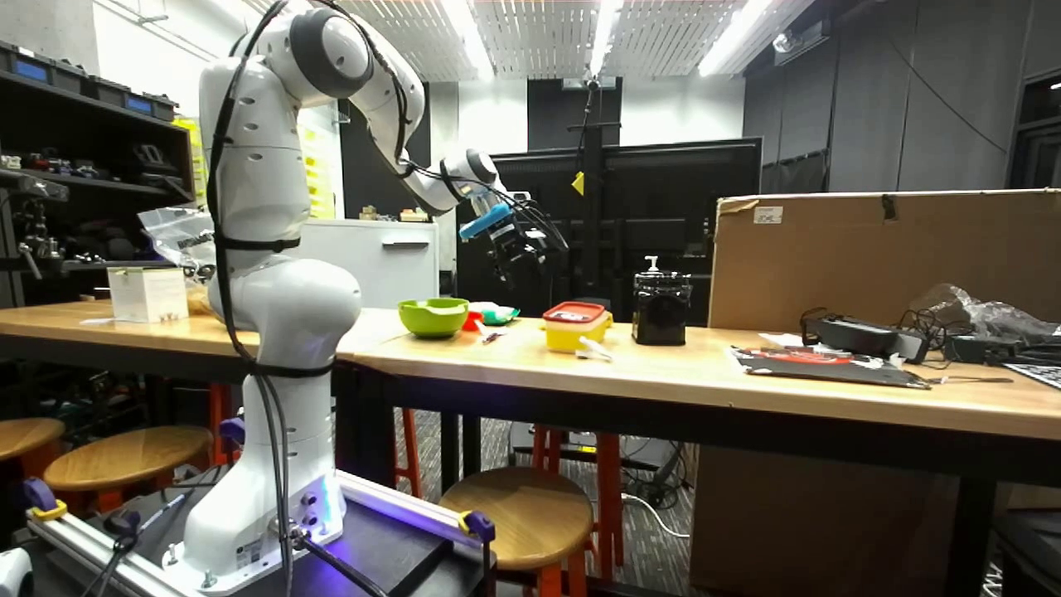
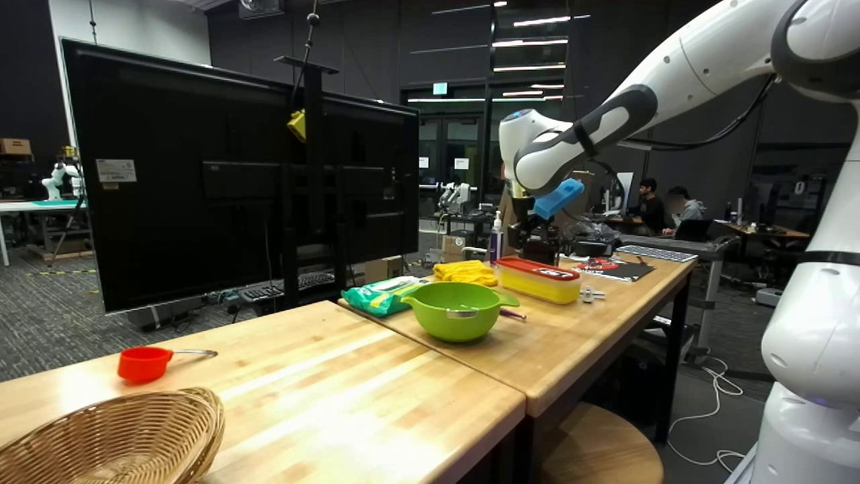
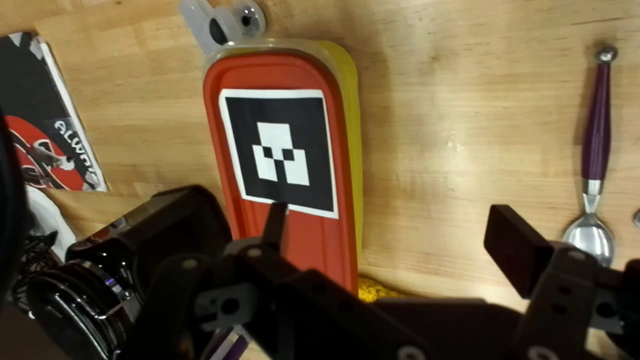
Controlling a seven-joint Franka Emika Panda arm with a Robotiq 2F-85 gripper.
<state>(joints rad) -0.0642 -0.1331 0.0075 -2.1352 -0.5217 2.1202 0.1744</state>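
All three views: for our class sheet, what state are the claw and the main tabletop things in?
Claw: open, holding nothing
Red-lidded container: covered, seal unclear
Purple-handled spoon: lying down
Green bowl: upright
Red measuring cup: upright
Pump bottle: upright
Yellow cloth: crumpled
Wicker basket: upright
Green packet: lying flat

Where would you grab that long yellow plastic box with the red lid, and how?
Probably from straight above, by the middle of its two long sides. The yellow box sits flat and is much narrower across than along, so the open, black two-fingered tool should span it best crosswise.
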